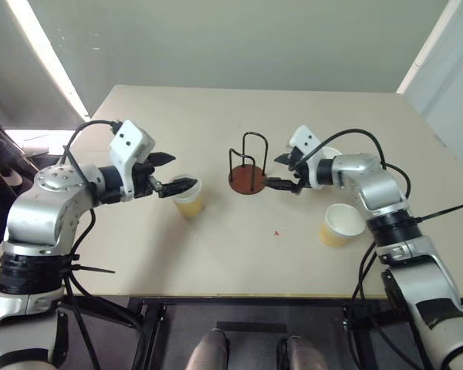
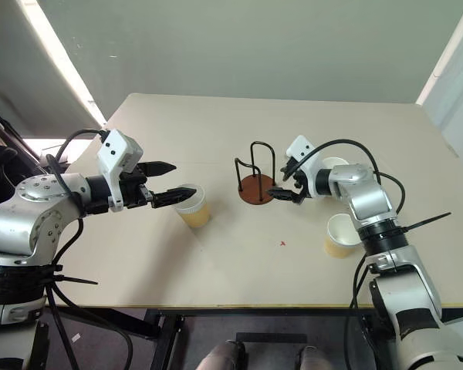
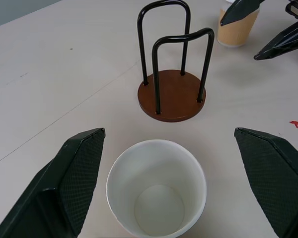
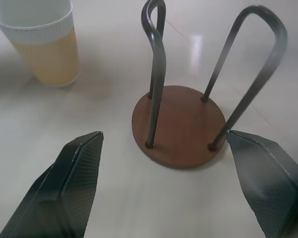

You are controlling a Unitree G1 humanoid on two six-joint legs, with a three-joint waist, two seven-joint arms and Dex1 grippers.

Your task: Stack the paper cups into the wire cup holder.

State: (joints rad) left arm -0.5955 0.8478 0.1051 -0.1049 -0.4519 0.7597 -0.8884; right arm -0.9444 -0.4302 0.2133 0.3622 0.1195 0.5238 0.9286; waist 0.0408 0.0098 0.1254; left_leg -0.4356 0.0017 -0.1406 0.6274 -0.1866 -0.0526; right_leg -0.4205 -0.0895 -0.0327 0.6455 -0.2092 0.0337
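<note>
left gripper [image 1: 170, 171] stood spread wide astride an upright paper cup [image 1: 189, 196] on the bench [image 1: 216, 254], gripping nothing. wire cup holder [image 1: 248, 165] lay just beyond, empty. right gripper [image 1: 282, 172], likewise spread, faced the holder's far side.

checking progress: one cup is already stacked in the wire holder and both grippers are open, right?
Not quite. The wire holder is empty, as the right wrist view shows its bare base. Both the left gripper and the right gripper are open.
</note>
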